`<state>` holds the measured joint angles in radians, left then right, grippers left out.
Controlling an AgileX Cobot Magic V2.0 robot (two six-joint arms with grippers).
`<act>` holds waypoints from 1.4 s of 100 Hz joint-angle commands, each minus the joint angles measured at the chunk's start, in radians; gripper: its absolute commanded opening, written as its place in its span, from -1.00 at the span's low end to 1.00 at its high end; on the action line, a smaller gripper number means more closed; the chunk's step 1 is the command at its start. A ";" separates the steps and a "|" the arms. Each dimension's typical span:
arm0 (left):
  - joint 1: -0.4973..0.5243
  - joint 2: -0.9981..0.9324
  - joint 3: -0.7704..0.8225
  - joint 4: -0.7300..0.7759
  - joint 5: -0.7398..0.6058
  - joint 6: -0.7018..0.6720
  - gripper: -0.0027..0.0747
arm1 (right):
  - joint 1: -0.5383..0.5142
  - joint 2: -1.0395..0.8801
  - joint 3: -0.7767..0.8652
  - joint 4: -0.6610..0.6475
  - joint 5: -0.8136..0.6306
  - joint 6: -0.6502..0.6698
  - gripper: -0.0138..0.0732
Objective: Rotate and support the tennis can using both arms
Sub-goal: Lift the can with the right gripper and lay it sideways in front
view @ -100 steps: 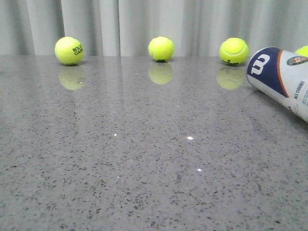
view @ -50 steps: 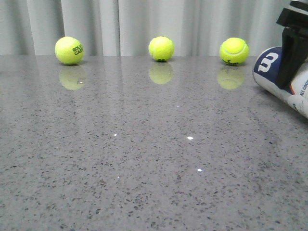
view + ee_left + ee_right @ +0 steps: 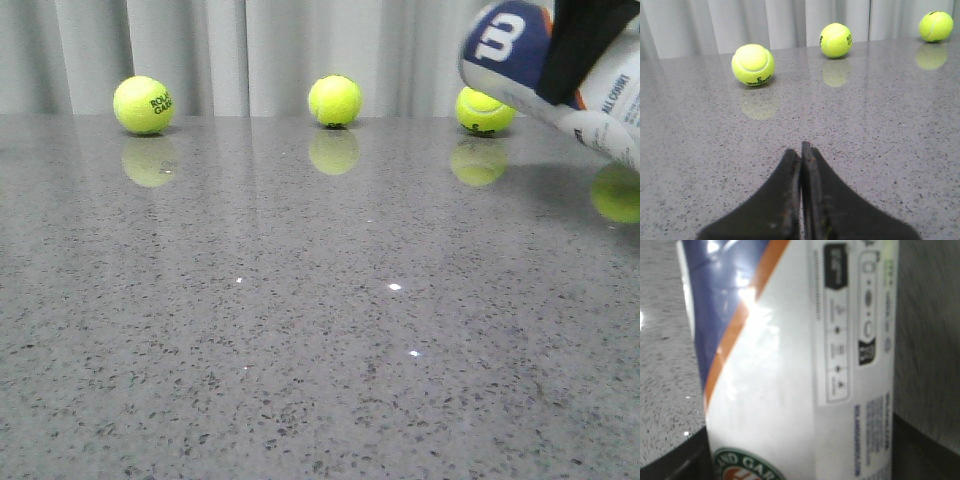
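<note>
The tennis can (image 3: 500,45) hangs tilted in the air at the top right of the front view, clear of the table, navy "W" end toward the left. My right gripper (image 3: 565,75) is shut across its middle, with one black finger in front of the can. In the right wrist view the can (image 3: 790,365) fills the frame, with dark fingers (image 3: 927,450) on both sides of it. My left gripper (image 3: 801,150) is shut and empty, low over the table. It does not show in the front view.
Three tennis balls (image 3: 144,105) (image 3: 335,101) (image 3: 485,108) sit along the table's far edge by the curtain, the right one partly behind the can. They also show in the left wrist view (image 3: 753,64) (image 3: 836,40) (image 3: 935,26). The grey speckled table (image 3: 300,330) is glossy.
The can lay on the table at the right a second ago. My right gripper came down over it, closed, and has lifted it up and to the left.
</note>
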<state>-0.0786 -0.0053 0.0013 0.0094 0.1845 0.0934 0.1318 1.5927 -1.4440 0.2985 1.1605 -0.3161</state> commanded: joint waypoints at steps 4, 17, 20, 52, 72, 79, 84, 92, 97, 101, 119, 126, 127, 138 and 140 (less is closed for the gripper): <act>0.002 -0.035 0.044 -0.009 -0.085 -0.001 -0.98 | 0.090 -0.038 -0.083 -0.030 -0.046 -0.264 -0.14; 0.002 -0.035 0.044 -0.009 -0.085 -0.001 -0.98 | 0.191 -0.028 -0.084 -0.048 -0.091 -0.598 -0.14; 0.002 -0.035 0.044 -0.009 -0.085 -0.001 -0.98 | 0.211 -0.021 -0.084 -0.048 -0.095 -0.659 -0.14; 0.002 -0.035 0.044 -0.009 -0.085 -0.001 -0.98 | 0.352 0.090 -0.084 -0.048 -0.240 -0.839 -0.14; 0.002 -0.035 0.044 -0.009 -0.085 -0.001 -0.98 | 0.404 0.153 -0.084 -0.048 -0.301 -0.839 -0.14; 0.002 -0.035 0.044 -0.009 -0.085 -0.001 -0.98 | 0.405 0.164 -0.084 -0.048 -0.303 -0.837 -0.14; 0.002 -0.035 0.044 -0.009 -0.085 -0.001 -0.98 | 0.405 0.165 -0.084 -0.048 -0.301 -0.835 -0.13; 0.002 -0.035 0.044 -0.009 -0.085 -0.001 -0.98 | 0.405 0.165 -0.084 -0.048 -0.300 -0.835 -0.02; 0.002 -0.035 0.044 -0.009 -0.085 -0.001 -0.98 | 0.405 0.165 -0.084 -0.048 -0.294 -0.835 0.16; 0.002 -0.035 0.044 -0.009 -0.085 -0.001 -0.98 | 0.405 0.165 -0.084 -0.048 -0.293 -0.835 0.36; 0.002 -0.035 0.044 -0.009 -0.085 -0.001 -0.98 | 0.405 0.163 -0.084 -0.048 -0.293 -0.825 0.79; 0.002 -0.035 0.044 -0.009 -0.085 -0.001 -0.98 | 0.406 0.159 -0.084 -0.048 -0.293 -0.824 0.80; 0.002 -0.035 0.044 -0.009 -0.085 -0.001 -0.98 | 0.406 0.159 -0.084 -0.048 -0.293 -0.824 0.80; 0.002 -0.035 0.044 -0.009 -0.085 -0.001 -0.98 | 0.406 0.144 -0.084 -0.048 -0.287 -0.824 0.80; 0.002 -0.035 0.044 -0.009 -0.085 -0.001 -0.98 | 0.406 0.141 -0.084 -0.048 -0.284 -0.824 0.80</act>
<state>-0.0786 -0.0053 0.0013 0.0094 0.1845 0.0934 0.5382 1.8007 -1.4947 0.2395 0.8910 -1.1399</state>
